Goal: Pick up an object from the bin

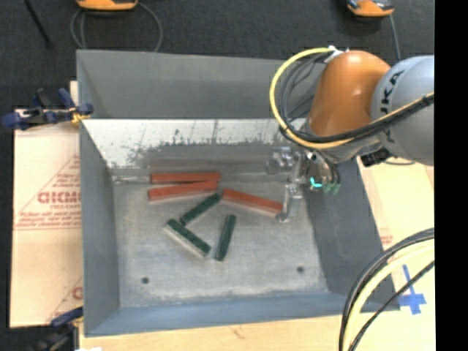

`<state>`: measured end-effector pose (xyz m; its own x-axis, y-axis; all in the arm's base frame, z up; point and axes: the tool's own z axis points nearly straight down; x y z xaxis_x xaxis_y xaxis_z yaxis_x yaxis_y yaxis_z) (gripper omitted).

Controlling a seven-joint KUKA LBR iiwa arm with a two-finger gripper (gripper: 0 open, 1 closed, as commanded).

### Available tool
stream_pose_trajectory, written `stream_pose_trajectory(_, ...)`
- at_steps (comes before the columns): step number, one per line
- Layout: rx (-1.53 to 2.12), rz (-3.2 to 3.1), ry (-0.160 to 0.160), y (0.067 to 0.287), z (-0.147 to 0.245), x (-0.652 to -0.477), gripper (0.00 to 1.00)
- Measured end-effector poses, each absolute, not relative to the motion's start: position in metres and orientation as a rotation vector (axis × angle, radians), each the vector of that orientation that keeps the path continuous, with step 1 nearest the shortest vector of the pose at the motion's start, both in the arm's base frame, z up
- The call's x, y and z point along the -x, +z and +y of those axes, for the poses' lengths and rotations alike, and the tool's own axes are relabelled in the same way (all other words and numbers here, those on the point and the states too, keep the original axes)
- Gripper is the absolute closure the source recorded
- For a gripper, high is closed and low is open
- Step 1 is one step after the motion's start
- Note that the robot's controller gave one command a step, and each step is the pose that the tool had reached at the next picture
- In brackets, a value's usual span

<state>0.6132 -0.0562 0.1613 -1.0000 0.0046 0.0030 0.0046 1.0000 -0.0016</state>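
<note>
My gripper (287, 209) hangs low in the right part of the bin, under the orange wrist cover. Its tip is right at the right end of a tilted orange-red bar (251, 202); whether it touches the bar I cannot tell. Left of that bar lies a dark green bar (201, 209), set diagonally. Another dark green bar (225, 236) lies below it, nearly upright in the view.
Two red bars (184, 178) (183, 193) lie side by side near the bin's back wall. A green bar with a pale edge (186, 238) lies left of centre. The arm and its cables come in over the bin's right rim.
</note>
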Motion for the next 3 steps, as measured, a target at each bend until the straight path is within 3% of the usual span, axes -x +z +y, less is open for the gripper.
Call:
stream_pose_trajectory(1,-0.53,-3.102,0.0,0.157,-0.008,-0.622,0.0)
stream_pose_trajectory(2,-0.638,-3.08,0.004,0.068,-0.024,-0.655,0.0)
stream_pose_trajectory(3,-0.864,-3.027,0.006,0.072,-0.035,-0.639,0.0)
